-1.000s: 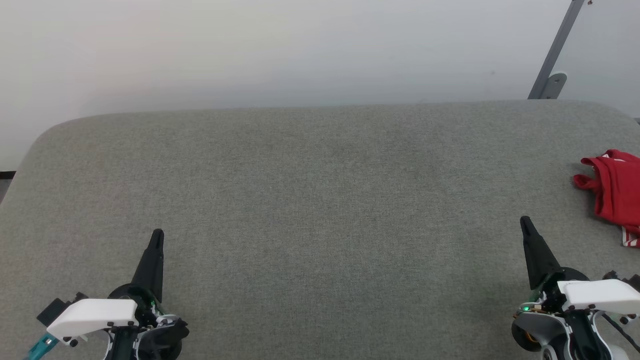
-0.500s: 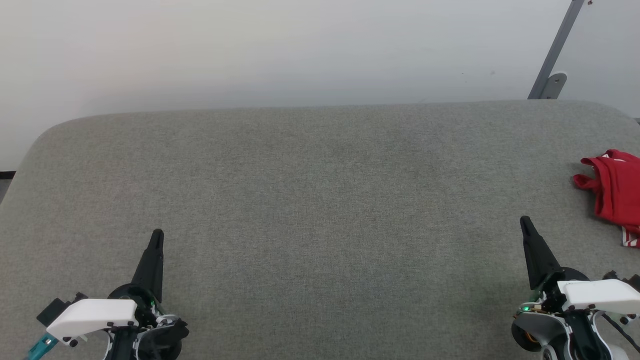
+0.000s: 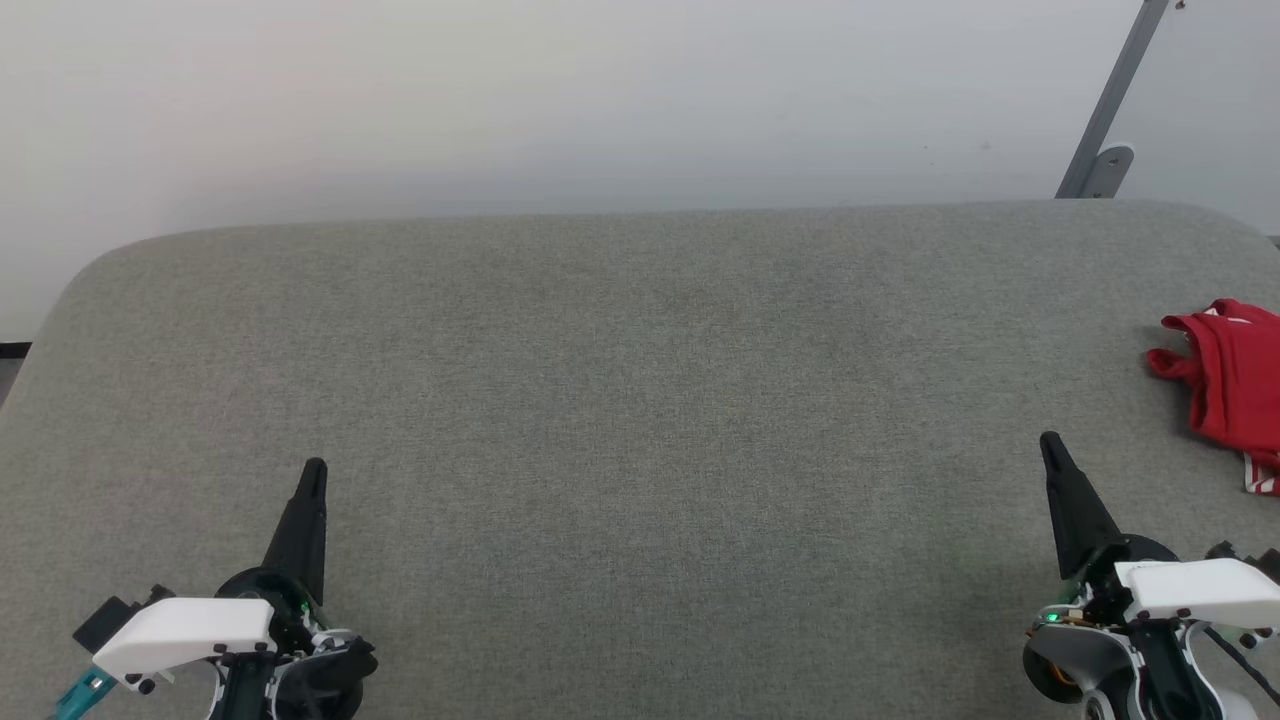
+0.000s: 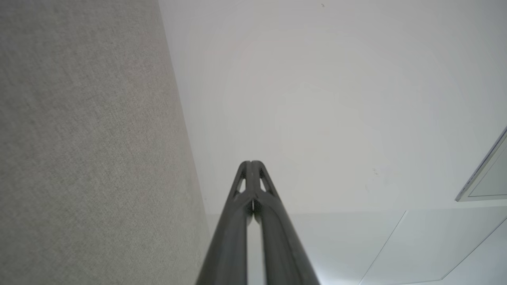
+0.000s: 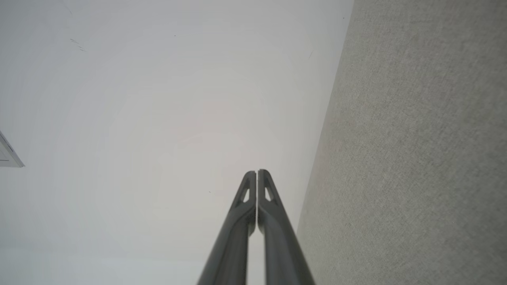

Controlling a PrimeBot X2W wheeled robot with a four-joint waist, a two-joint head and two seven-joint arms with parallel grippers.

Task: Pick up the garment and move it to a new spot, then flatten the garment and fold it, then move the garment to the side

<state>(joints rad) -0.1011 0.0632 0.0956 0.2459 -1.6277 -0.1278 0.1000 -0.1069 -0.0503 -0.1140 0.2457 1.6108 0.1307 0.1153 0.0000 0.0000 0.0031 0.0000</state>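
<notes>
The garment [image 3: 1232,380], red with a bit of red-white striped trim, lies folded at the far right edge of the head view, partly cut off by the frame. My right gripper [image 3: 1049,443] is shut and empty at the lower right, to the left of the garment and nearer to me, apart from it. My left gripper [image 3: 314,468] is shut and empty at the lower left, far from the garment. In the wrist views each pair of dark fingers is pressed together, left gripper [image 4: 251,163] and right gripper [image 5: 257,172], pointing toward the white wall.
A wide grey fabric-covered table [image 3: 640,400] with rounded corners spreads before me. A white wall [image 3: 560,100] stands behind it, with a slanted grey metal post [image 3: 1112,100] at the back right.
</notes>
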